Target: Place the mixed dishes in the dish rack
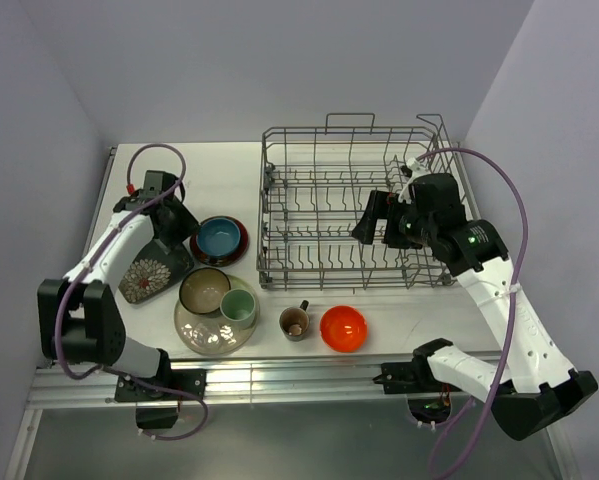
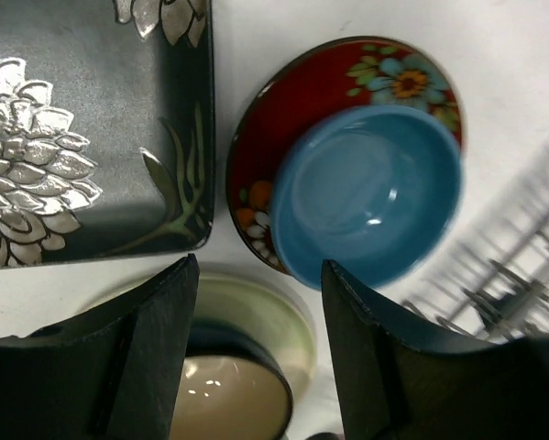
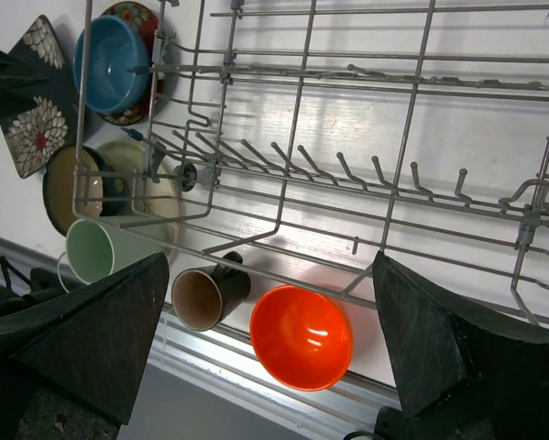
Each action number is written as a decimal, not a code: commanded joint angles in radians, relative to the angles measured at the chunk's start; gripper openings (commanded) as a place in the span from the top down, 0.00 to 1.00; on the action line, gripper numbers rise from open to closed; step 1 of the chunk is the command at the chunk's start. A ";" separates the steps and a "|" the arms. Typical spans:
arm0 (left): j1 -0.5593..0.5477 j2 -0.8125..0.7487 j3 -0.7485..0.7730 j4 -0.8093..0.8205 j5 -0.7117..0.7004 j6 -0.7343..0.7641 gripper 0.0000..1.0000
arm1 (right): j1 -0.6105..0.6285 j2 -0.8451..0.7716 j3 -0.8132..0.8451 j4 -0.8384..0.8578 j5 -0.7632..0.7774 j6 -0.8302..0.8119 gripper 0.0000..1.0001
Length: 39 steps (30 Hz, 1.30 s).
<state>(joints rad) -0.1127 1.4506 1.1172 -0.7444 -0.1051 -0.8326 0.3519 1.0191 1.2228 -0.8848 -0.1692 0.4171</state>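
Note:
The grey wire dish rack [image 1: 319,190] stands empty at the back right. My left gripper [image 1: 182,232] is open and empty, above the gap between a black square plate [image 2: 72,128] and the blue-inside bowl [image 2: 370,192] on the red saucer [image 2: 301,92]. The tan bowl [image 1: 204,290] and pale green cup [image 1: 239,307] sit on the cream plate [image 1: 201,338]. The brown mug [image 1: 295,322] and orange bowl [image 1: 343,328] stand in front of the rack. My right gripper [image 1: 377,228] is open and empty above the rack. The clear glass is out of view.
Grey walls close in the table on the left, back and right. A metal rail [image 1: 279,378] runs along the near edge. The rack's looped handle [image 1: 351,122] rises at its back. In the right wrist view the rack's tines [image 3: 347,170] lie below my fingers.

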 commanded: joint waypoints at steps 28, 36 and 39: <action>-0.016 0.282 0.185 0.033 0.053 0.141 1.00 | -0.033 -0.005 0.063 -0.011 -0.042 -0.012 0.01; 0.022 0.053 0.294 -0.079 0.096 0.101 1.00 | -0.030 0.007 0.090 -0.003 -0.114 0.008 0.01; 0.044 -0.047 0.342 -0.076 0.217 0.083 1.00 | -0.025 0.018 0.106 0.018 -0.171 0.022 0.01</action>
<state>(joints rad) -0.0860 1.5307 1.3750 -0.8162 -0.0017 -0.7265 0.3264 1.0306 1.2713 -0.9054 -0.2733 0.4255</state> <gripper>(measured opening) 0.048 0.989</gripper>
